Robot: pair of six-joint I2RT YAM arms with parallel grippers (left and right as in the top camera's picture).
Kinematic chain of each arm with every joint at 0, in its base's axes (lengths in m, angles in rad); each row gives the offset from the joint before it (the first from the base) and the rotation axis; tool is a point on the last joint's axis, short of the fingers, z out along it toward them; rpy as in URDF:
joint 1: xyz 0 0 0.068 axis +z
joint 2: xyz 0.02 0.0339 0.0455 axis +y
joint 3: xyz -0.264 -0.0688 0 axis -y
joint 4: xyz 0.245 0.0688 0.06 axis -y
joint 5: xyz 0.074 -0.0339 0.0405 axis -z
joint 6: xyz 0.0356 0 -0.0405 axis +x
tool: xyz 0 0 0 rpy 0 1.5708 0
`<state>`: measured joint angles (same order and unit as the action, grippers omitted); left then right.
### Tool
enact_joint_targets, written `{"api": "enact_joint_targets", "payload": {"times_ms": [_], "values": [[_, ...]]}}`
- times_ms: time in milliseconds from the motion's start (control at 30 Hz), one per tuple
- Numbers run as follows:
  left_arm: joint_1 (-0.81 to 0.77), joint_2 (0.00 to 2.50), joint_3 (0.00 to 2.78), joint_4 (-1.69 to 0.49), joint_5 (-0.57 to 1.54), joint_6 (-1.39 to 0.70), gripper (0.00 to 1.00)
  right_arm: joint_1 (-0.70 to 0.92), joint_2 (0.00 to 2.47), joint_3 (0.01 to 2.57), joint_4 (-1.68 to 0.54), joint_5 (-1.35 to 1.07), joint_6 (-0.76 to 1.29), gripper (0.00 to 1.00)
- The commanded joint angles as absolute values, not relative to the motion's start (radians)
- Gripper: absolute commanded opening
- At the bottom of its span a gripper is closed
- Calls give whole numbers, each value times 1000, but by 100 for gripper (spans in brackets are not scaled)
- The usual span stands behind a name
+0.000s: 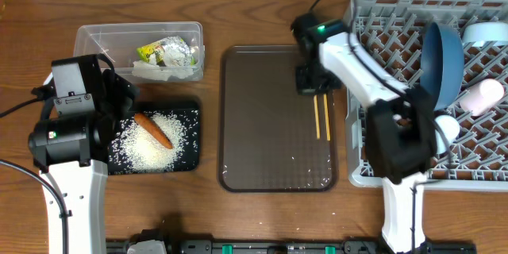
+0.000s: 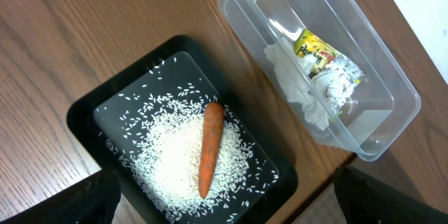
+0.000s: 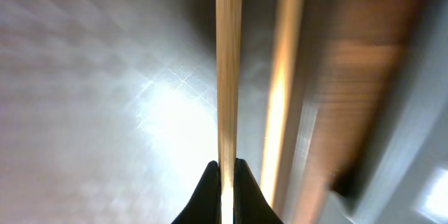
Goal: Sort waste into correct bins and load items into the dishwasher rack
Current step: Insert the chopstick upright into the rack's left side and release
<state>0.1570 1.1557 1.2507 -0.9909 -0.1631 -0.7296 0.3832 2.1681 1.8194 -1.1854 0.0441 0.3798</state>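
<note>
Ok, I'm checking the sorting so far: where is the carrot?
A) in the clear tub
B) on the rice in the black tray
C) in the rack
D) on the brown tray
B: the carrot lies on the rice in the black tray; the clear tub holds the tissue and wrapper.

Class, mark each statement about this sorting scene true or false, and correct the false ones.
1. The wrapper lies in the clear tub. True.
2. The carrot lies in the clear tub too. False: it lies on the rice in the black tray.
3. The right gripper is shut on a chopstick. True.
4. The dark-blue bowl sits on the brown tray. False: it stands in the rack.
</note>
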Motion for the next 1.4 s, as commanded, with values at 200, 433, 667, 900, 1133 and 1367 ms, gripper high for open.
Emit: {"api": "enact_joint_targets", "payload": {"times_ms": [200, 433, 667, 900, 1133, 1367], "values": [[163, 1156, 1253, -994, -165, -731, 99, 192, 1871, 1861, -1194, 54, 240, 1], [163, 1156, 1253, -994, -165, -731, 99, 105, 1879, 1842, -1191, 36, 135, 1], [163, 1156, 1253, -994, -165, -731, 99, 92, 1944, 1841, -1159, 34, 133, 5], [163, 1156, 1253, -994, -165, -731, 99, 93, 2016, 1841, -1161, 33, 139, 33], [163, 1156, 1253, -994, -165, -731, 99, 94, 2006, 1844, -1215, -64, 174, 40], [163, 1156, 1253, -994, -165, -731, 99, 159, 1908, 1845, -1252, -271, 155, 50]]}}
